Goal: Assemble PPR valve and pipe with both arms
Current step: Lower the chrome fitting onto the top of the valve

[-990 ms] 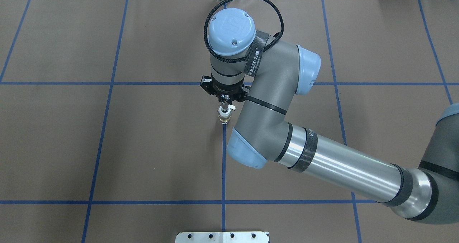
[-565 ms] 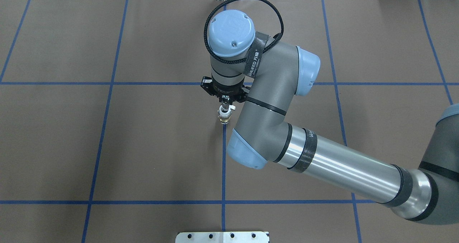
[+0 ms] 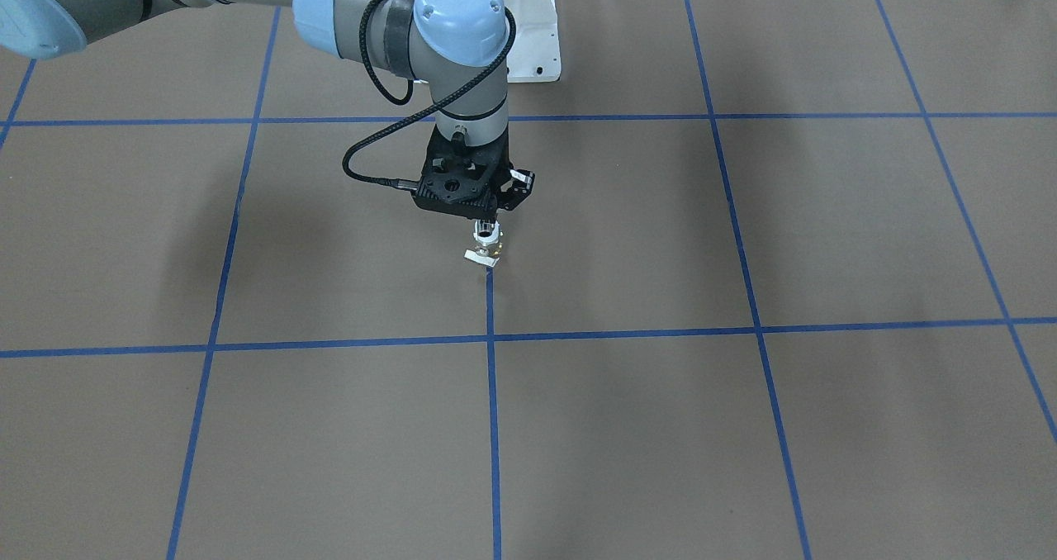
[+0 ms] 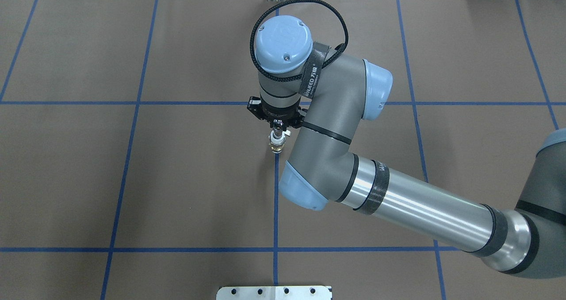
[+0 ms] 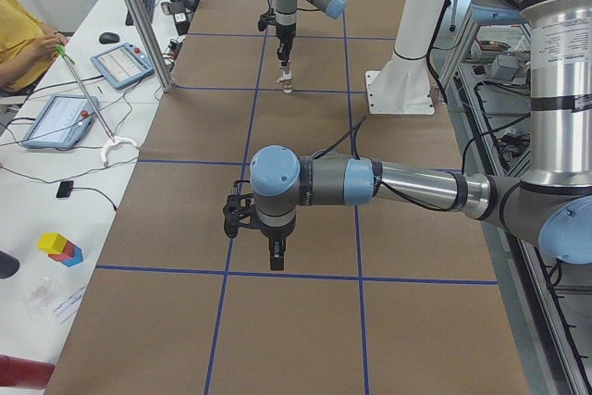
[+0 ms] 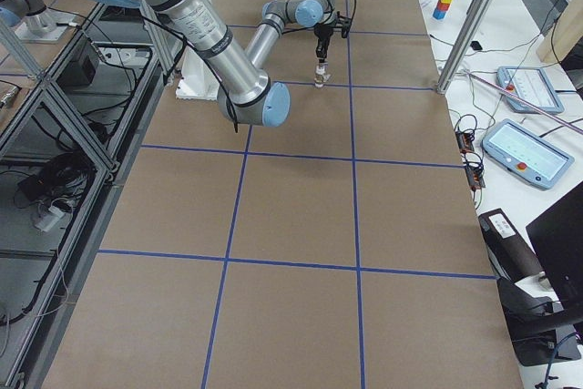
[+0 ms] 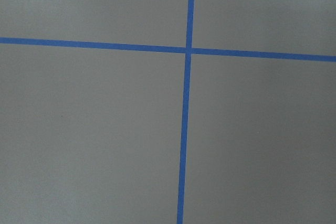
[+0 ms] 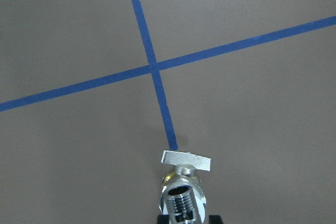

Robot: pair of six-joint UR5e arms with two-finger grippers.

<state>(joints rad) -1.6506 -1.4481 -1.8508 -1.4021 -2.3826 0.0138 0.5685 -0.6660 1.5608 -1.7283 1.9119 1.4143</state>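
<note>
The right pincer (image 4: 277, 127) pinches the upright pipe (image 8: 182, 200) directly over the PPR valve (image 4: 277, 146), midway between the desk's (image 4: 177, 180) edges, while the left pincer (image 5: 276, 254), whose state I cannot tell, hangs well apart toward the left edge.

Two arms (image 5: 407, 182), one PPR valve (image 4: 276, 142), seemingly one pipe (image 4: 277, 125)

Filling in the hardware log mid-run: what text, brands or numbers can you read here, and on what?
"...EED 万": white print on the black strap on the right arm; first letters and last character unclear.
Black forearm band: white print, too small to read.
Blue joint cap: embossed mark, illegible.
Nothing else readable.
</note>
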